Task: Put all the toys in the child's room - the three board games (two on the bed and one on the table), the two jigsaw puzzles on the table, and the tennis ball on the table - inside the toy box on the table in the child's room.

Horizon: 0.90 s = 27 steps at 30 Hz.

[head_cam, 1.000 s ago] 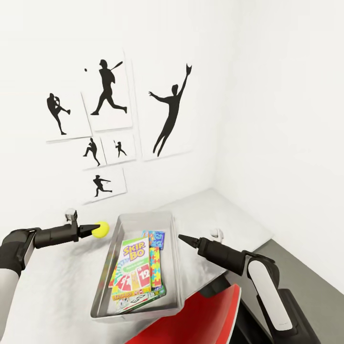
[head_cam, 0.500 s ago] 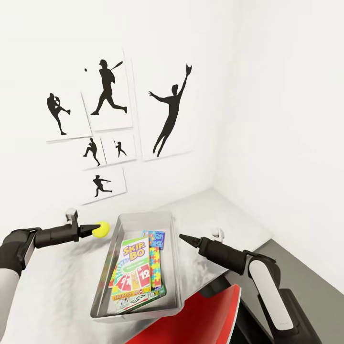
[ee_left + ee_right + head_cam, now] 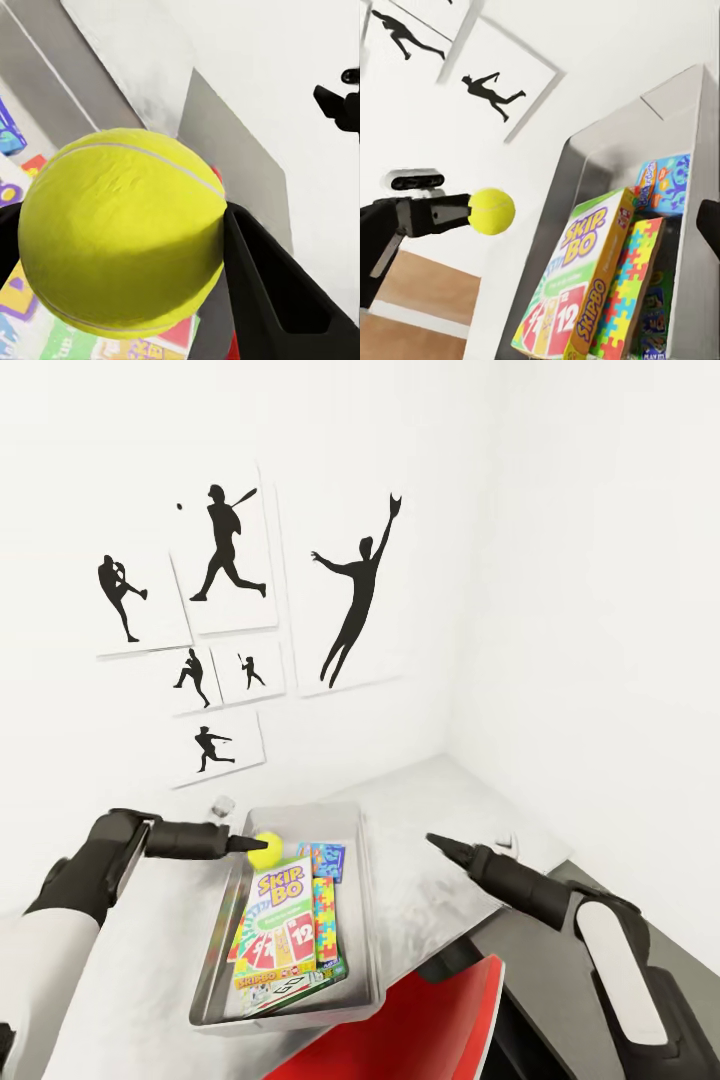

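The yellow tennis ball (image 3: 267, 849) hangs over the far end of the metal toy box (image 3: 366, 920), with my left gripper (image 3: 257, 847) shut on it. In the left wrist view the ball (image 3: 120, 240) sits between the black fingers (image 3: 270, 300). Inside the box lie a green Skip-Bo game (image 3: 277, 895), a colourful jigsaw puzzle box (image 3: 324, 920) and a blue box (image 3: 329, 857); the right wrist view shows the ball (image 3: 491, 211) and the Skip-Bo game (image 3: 577, 292) too. My right gripper (image 3: 433, 841) hovers open to the right of the box, holding nothing.
The box rests on a grey table (image 3: 440, 800) set in a white corner. Baseball silhouette posters (image 3: 230, 560) hang on the wall behind. A red chair (image 3: 410, 1030) stands at the table's near edge, with grey floor (image 3: 640, 900) to the right.
My left arm has swung right, carrying the ball from beside the box's left wall to above its far end. My right gripper has drawn back to the right, away from the box.
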{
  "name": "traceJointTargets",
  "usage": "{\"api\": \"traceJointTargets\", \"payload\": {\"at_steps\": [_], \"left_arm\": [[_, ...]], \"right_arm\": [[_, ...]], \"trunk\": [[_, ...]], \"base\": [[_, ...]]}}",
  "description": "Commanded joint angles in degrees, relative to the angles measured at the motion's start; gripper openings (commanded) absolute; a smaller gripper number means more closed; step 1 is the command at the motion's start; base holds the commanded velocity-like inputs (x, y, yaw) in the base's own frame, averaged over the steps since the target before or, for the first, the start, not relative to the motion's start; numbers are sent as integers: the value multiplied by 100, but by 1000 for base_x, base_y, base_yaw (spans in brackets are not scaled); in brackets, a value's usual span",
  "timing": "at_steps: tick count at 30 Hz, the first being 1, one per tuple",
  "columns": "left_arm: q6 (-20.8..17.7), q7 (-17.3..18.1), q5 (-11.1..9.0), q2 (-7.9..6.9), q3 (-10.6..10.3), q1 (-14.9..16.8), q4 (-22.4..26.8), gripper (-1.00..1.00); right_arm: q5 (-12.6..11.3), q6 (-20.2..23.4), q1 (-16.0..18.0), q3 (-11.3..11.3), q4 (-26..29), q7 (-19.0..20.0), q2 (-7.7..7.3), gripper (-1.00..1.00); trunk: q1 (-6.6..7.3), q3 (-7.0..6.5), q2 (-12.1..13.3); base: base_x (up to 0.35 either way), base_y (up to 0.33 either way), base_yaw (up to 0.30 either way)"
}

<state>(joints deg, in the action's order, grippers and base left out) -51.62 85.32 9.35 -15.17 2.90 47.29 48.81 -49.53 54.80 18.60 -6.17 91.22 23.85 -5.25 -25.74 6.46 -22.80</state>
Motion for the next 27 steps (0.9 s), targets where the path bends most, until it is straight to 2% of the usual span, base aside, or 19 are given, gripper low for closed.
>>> {"api": "traceJointTargets", "payload": {"at_steps": [1,2,4,6,8,16,17,18,20,22,23,26,27], "left_arm": [[-213,36,82,10,-211,-29,421,-100],[-407,12,104,19,-478,-118,971,-100],[-555,-4,143,26,-796,-219,1683,-100],[-693,-7,265,29,-1100,-276,2244,-100],[-770,-7,460,46,-1361,-304,2591,-100],[-800,-20,1396,407,-2705,-350,2888,-100],[-791,-25,1498,441,-2965,-355,2900,-100],[-784,-29,1566,459,-3312,-360,2985,-100],[-781,-41,1600,468,-3574,-408,3127,-100],[-784,-282,1617,476,-3844,-555,3242,-100],[-785,-341,1616,479,-3880,-571,3250,-100],[-789,-628,1621,484,-4230,-665,3279,-100],[-789,-651,1621,484,-4276,-679,3281,-100]], "right_arm": [[28,25,-2,-124,1,154,-66,100],[25,19,-8,-256,1,284,-125,100],[28,-4,-9,-365,-3,397,-161,100],[30,-27,-7,-413,-1,451,-176,100],[30,-39,-6,-433,0,473,-179,100],[31,-45,3,-447,-7,485,-178,100],[31,-42,3,-447,-11,483,-178,100],[33,-40,3,-443,-14,481,-178,100],[37,-40,3,-440,-16,481,-174,100],[39,-35,3,-439,-16,481,-177,100],[39,-34,3,-438,-17,481,-177,100],[40,-31,3,-438,-17,481,-178,100],[40,-31,3,-438,-17,481,-178,100]], "trunk": [[-4,13,-12],[-4,13,-12],[-4,13,-12],[-4,13,-12],[-4,13,-12],[-4,13,-12],[-4,13,-12],[-4,13,-12],[-4,13,-12],[-4,13,-12],[-4,13,-12],[-4,13,-12],[-4,13,-12]], "base": [[0,0,0],[0,0,0],[0,0,0],[0,0,0],[0,0,0],[0,0,0],[0,0,0],[0,0,0],[0,0,0],[0,0,0],[0,0,0],[0,0,0],[0,0,0]]}}
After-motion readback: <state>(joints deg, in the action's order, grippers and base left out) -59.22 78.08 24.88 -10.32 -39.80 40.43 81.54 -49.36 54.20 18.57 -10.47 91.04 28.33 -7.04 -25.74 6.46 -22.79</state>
